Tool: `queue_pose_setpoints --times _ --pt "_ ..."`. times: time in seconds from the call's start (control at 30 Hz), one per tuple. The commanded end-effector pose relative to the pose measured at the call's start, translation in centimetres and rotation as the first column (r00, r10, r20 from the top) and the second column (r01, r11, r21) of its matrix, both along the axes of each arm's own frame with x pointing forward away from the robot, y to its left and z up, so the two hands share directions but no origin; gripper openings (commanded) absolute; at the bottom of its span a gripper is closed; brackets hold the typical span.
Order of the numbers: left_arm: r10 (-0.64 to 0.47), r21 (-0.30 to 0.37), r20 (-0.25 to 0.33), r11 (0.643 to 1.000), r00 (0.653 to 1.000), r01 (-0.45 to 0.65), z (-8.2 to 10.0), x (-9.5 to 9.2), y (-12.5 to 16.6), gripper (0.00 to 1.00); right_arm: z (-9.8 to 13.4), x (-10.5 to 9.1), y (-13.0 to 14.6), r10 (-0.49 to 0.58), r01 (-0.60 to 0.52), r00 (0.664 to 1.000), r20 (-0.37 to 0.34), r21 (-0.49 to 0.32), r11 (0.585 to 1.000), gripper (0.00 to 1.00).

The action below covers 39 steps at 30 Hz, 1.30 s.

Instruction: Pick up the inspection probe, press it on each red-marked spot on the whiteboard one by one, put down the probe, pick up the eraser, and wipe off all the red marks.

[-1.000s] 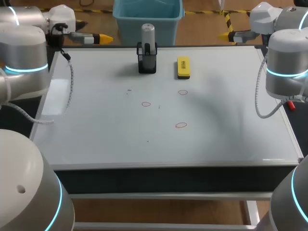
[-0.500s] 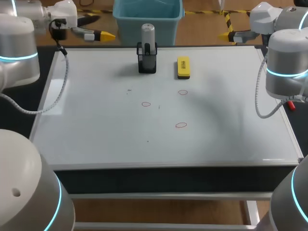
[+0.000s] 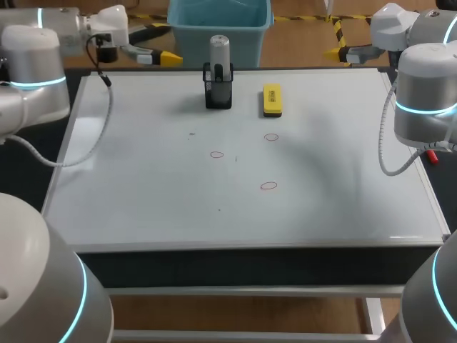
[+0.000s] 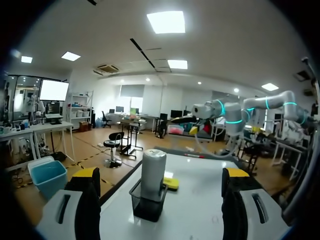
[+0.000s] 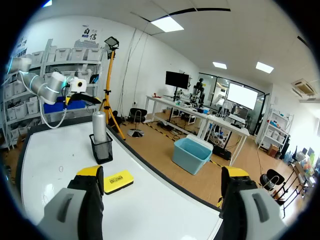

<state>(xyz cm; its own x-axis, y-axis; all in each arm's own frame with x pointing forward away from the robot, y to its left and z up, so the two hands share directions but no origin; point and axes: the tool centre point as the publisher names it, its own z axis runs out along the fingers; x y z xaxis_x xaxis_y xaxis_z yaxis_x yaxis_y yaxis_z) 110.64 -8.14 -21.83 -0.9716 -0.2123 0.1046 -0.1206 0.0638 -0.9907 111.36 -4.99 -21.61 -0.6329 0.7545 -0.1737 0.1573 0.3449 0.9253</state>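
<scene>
Left gripper (image 3: 171,43) and right gripper (image 5: 162,172) hover open-fingered at the far edge of the whiteboard (image 3: 143,193). Between them stand the probe (image 3: 219,53) in its holder (image 3: 218,94) and the eraser (image 3: 272,100). Red marks (image 3: 268,186) dot the bare middle.

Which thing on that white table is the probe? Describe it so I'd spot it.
Look at the whiteboard, along its far edge. The probe is the grey cylinder standing upright in a black mesh holder; the eraser beside it lies flat and yellow.

Whiteboard (image 3: 143,193): smooth, glossy, faint sheen. Probe (image 3: 219,47): smooth matt grey. Holder (image 3: 218,93): black wire mesh. Eraser (image 3: 272,99), 3 o'clock of it: yellow plastic.
</scene>
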Motion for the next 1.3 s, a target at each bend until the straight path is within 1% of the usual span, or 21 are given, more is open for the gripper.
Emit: queue_pose_setpoints --times 0.03,0.3,0.57,0.6,0.63,0.87,1.1,1.3 --pt "-0.063 -0.035 -0.002 0.997 0.998 0.063 -1.0 1.2 -1.3 1.00 0.0 0.0 0.0 0.000 0.000 1.000 0.000 0.000 1.000 1.00" --pt "-0.107 -0.053 0.002 0.993 0.994 0.107 -2.4 2.5 -3.7 1.00 0.0 0.0 0.0 0.000 0.000 1.000 0.000 0.000 1.000 1.00" --pt "-0.132 -0.070 0.017 0.989 0.991 0.133 -2.7 3.0 -5.7 1.00 0.0 0.0 0.0 0.000 0.000 1.000 0.000 0.000 1.000 1.00" --pt "-0.142 -0.085 0.018 0.986 0.990 0.143 -2.8 3.0 -5.9 1.00 0.0 0.0 0.0 0.000 0.000 1.000 0.000 0.000 1.000 1.00" --pt "-0.145 -0.086 0.018 0.986 0.989 0.146 -2.9 2.9 -6.2 1.00 0.0 0.0 0.0 0.000 0.000 1.000 0.000 0.000 1.000 1.00" --pt "-0.172 -0.092 0.009 0.981 0.985 0.172 -3.8 3.2 -7.3 1.00 0.0 0.0 0.0 0.000 0.000 1.000 0.000 0.000 1.000 1.00" --pt "-0.176 -0.103 0.006 0.979 0.984 0.175 -4.6 4.2 -8.1 1.00 0.0 0.0 0.0 0.000 0.000 1.000 0.000 0.000 1.000 1.00" --pt "-0.196 -0.105 -0.005 0.975 0.981 0.194 -4.9 4.7 -9.7 1.00 0.0 0.0 0.0 0.000 0.000 1.000 0.000 0.000 1.000 1.00"
